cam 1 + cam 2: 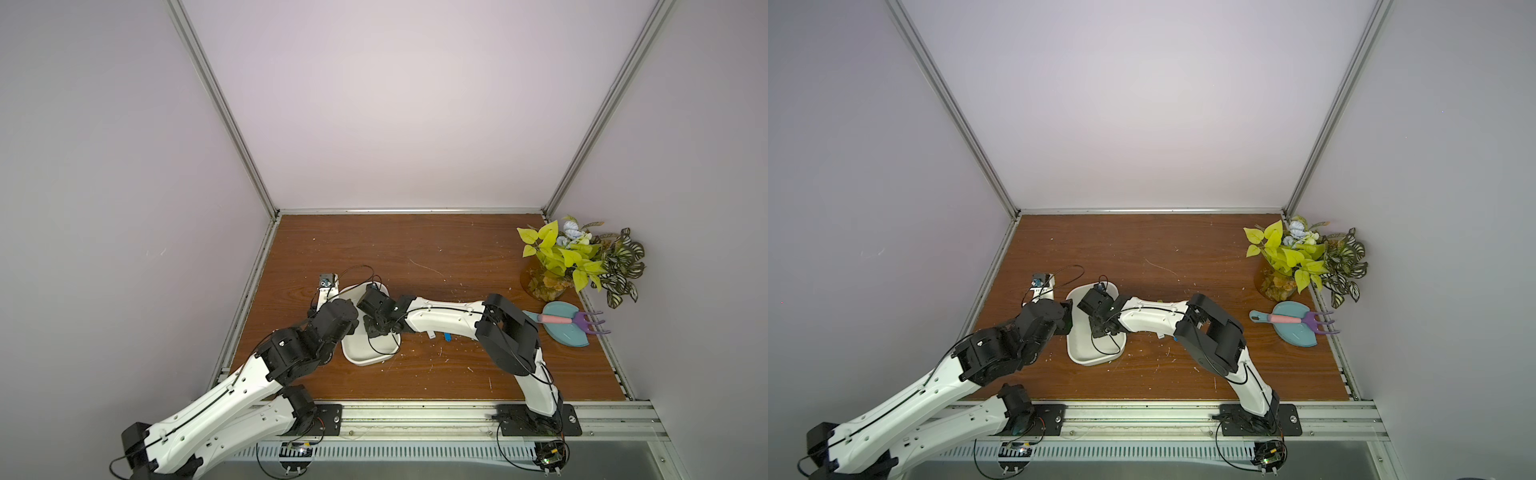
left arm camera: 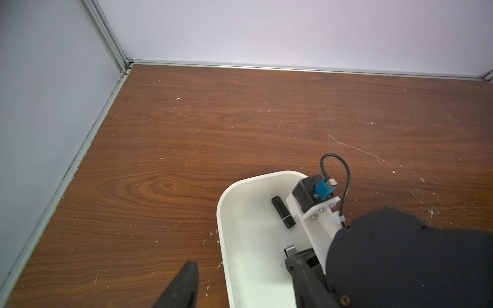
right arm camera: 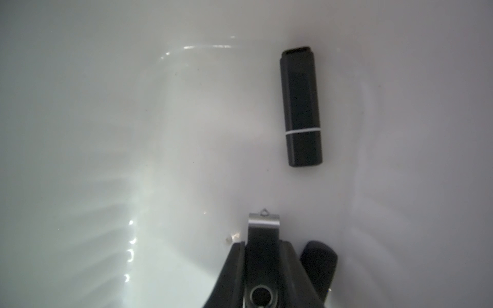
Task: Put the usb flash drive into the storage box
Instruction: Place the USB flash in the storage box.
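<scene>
The white storage box (image 1: 365, 353) (image 1: 1092, 353) lies left of the table's middle. My right gripper (image 3: 262, 244) reaches down into it, shut on a black usb flash drive (image 3: 263, 226). The drive's metal swivel end (image 2: 290, 250) sticks out past the fingertips, just above the box floor (image 3: 133, 133). A second black, capped drive (image 3: 300, 106) (image 2: 283, 212) rests on that floor. My left gripper (image 2: 241, 262) is open and hovers well above the box's left wall (image 2: 221, 213).
A small blue stick (image 1: 447, 336) lies on the table, partly under the right forearm. At the back right stands a leafy plant in an amber vase (image 1: 548, 282). In front of it is a teal dish (image 1: 561, 332) with a pink-handled purple fork (image 1: 582, 322). The enclosure wall runs close on the left.
</scene>
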{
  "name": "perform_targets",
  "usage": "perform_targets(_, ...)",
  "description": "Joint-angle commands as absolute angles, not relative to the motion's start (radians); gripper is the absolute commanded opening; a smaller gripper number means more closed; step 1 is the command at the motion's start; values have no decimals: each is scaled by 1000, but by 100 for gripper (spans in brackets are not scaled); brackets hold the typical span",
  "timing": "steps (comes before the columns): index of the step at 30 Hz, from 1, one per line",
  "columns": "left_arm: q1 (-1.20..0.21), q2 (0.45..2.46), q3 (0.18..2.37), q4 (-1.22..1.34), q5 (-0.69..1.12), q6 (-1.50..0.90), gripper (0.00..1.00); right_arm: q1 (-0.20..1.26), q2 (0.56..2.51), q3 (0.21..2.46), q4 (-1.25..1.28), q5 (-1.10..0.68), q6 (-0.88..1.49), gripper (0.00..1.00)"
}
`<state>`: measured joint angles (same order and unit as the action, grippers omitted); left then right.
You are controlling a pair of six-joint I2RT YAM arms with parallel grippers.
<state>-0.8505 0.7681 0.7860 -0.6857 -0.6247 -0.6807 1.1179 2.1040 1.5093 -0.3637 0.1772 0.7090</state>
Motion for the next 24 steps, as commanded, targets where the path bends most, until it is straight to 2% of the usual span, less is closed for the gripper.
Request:
perform_targets(1, -840, 775, 788, -707, -627, -681, 56, 1123, 2108, 1533, -380, 194, 726, 25)
perform_targets(7, -840, 779, 788, -709, -629, -680, 57, 1122, 2103, 1543, -391, 177, 724, 36)
perform_targets(18, -839, 737, 786, -707, -641, -690, 57, 1108, 1932, 1592, -408, 195, 663, 38)
perform_targets(21, -840, 727, 785, -706, -631, -699, 57, 1054, 1831, 1551, -421, 228, 638, 40)
perform_targets(24, -840, 760, 804, -695, -560, -708, 58, 933, 1688, 1406, -388, 238, 614, 41)
